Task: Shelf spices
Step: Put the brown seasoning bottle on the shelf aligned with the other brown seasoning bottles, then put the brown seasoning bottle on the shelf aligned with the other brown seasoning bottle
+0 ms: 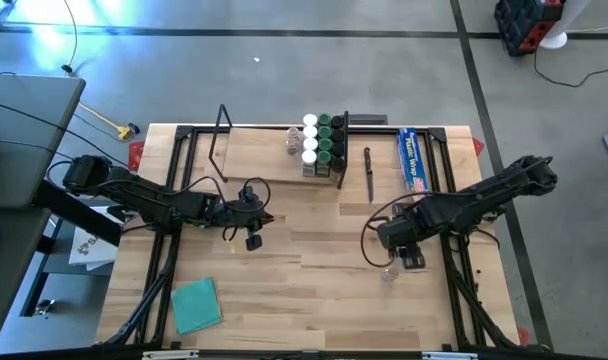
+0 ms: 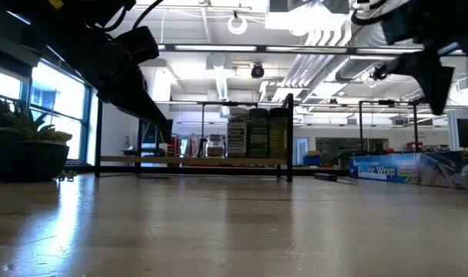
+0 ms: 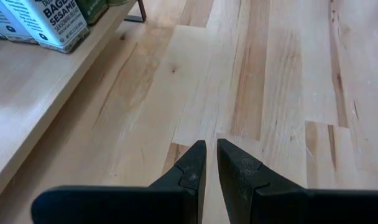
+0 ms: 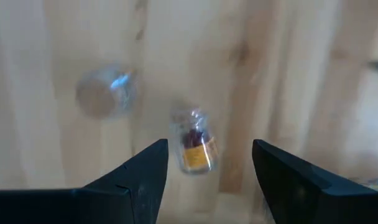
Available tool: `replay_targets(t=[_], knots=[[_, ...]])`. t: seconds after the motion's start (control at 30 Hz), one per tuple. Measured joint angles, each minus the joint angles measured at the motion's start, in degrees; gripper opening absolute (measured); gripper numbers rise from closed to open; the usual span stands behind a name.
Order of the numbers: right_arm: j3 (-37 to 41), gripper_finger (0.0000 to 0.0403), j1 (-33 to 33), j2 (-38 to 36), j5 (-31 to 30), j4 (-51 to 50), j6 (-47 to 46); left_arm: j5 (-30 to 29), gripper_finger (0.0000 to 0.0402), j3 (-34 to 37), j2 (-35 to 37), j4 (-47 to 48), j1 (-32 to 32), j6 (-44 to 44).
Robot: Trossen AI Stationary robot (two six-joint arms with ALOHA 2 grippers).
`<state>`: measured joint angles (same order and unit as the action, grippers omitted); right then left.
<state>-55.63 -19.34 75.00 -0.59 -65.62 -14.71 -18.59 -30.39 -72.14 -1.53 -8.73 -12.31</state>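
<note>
The right gripper hangs over the table's right half, about midway from back to front, with its fingers spread wide and nothing between them; a small clear jar with red contents and a yellow label lies on the wood below the gap, touched by neither finger, and it is blurred. A second clear jar stands just beside it, seen lid-on. From above, this gripper sits at the end of the right arm, with one clear jar showing just in front of it. The left gripper is clenched, its two fingertips nearly meeting with only a thin slit between, and it holds nothing; it hovers over bare table left of centre, just in front of the shelf. The shelf lies along the back of the table, and the spices stand on its right end in tight rows with white, green and dark lids, one more clear jar just left of them. In the level view four jars show side by side on the board between the black wire frames. A blue box lies right of the shelf.
</note>
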Motion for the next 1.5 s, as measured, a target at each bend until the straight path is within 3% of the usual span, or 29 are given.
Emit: replay_targets(t=[0.3, 0.5, 0.67, 0.87, 0.97, 1.07, 1.2, 1.33, 1.43, 1.5], knots=[[9.44, 0.0227, -3.72, 0.11, 14.16, 5.74, 0.09, 0.32, 0.0035, 0.00, -0.02, -0.10, -0.61, 0.17], [13.46, 0.0227, -11.17, 0.58, 14.06, 15.64, -4.28, 0.43, 0.0035, 0.00, -0.02, -0.10, -1.14, 0.46], [15.25, 0.0227, -16.92, 4.36, 8.52, 17.04, -8.57, 0.04, 0.0035, 0.00, -0.02, -0.30, -1.11, 0.48], [16.59, 0.0212, -18.35, 9.91, 6.82, 22.07, -15.28, 0.04, 0.0035, 0.00, -0.02, -1.35, -1.11, 0.52], [16.54, 0.0174, -18.25, 10.95, 6.69, 21.50, -19.72, 0.08, 0.0035, 0.00, -0.02, -1.40, -1.14, 0.52], [16.54, 0.0173, -17.76, 9.64, 6.05, 18.89, -25.41, 0.31, 0.0035, 0.00, -0.02, -1.43, -1.14, 0.50], [16.87, 0.0173, -15.92, 4.52, 0.69, 9.84, -34.08, 0.41, 0.0035, 0.00, -0.02, -1.93, -1.17, 0.41], [16.78, 0.0173, -12.49, -2.77, -9.85, 6.41, -39.84, 0.43, 0.0035, 0.00, 0.15, -3.65, -1.80, 0.49], [16.98, 0.0173, -8.61, -6.27, -19.85, 16.19, -38.30, 0.20, 0.0035, 0.00, 0.36, -5.05, -3.07, 0.71], [17.80, 0.0173, -5.32, -6.47, -24.20, 27.61, -31.01, -0.38, 0.0035, 0.00, 0.91, -5.00, -4.09, 1.31]])
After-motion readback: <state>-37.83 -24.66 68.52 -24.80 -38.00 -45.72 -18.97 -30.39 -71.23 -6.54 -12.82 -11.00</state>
